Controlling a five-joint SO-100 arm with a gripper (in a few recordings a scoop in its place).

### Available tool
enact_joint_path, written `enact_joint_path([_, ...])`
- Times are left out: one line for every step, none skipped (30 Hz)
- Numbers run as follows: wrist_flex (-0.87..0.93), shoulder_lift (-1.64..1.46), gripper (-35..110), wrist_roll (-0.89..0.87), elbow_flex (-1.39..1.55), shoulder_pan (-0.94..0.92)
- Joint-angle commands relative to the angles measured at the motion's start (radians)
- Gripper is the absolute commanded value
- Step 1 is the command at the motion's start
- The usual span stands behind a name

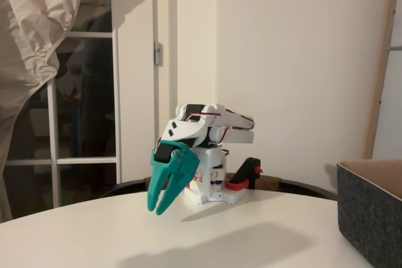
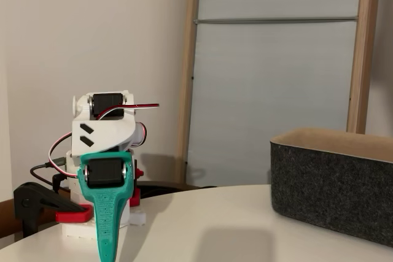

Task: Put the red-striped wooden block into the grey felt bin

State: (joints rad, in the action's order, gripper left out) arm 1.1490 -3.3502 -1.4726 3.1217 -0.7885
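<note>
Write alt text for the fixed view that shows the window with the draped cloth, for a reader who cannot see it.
A white robot arm sits folded on a white table, its teal gripper hanging well above the surface with fingers slightly parted, holding nothing. A corner of the grey felt bin shows at the right edge.

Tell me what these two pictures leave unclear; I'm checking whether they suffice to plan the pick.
- Inside of the grey felt bin: in both fixed views the near wall hides its floor and any contents.
- Bin's full extent: cut off by the right edge in both fixed views.
- Gripper: jaws slightly parted in a fixed view; edge-on in the other, so the gap is hidden.
- Table front: cut off by the bottom edge in both fixed views.
</note>
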Motion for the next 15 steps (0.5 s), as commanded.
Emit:
enact_joint_path([-0.003,-0.032,1,-0.003,0.005,0.006])
enact_joint_path([-0.003,-0.032,0,-0.006,0.005,0.008])
enact_joint_path([-0.003,-0.032,0,-0.006,0.005,0.009])
enact_joint_path([-0.003,-0.032,0,-0.009,0.005,0.009])
enact_joint_path([-0.003,-0.032,0,-0.009,0.005,0.009])
enact_joint_path([-0.003,-0.032,0,-0.011,0.005,0.009])
enact_joint_path([-0.003,-0.032,0,-0.012,0.005,0.011])
enact_joint_path([-0.003,-0.032,0,-0.017,0.005,0.014])
enact_joint_path([-0.003,-0.032,0,-0.018,0.005,0.015])
enact_joint_path([-0.003,-0.032,0,-0.018,0.005,0.015])
enact_joint_path([-0.003,-0.032,0,-0.018,0.005,0.015])
enact_joint_path([-0.003,-0.032,0,-0.017,0.005,0.015])
enact_joint_path([-0.003,-0.032,0,-0.017,0.005,0.015])
enact_joint_path([-0.003,-0.032,0,-0.015,0.005,0.015])
enact_joint_path([-0.003,-0.032,0,-0.014,0.005,0.015])
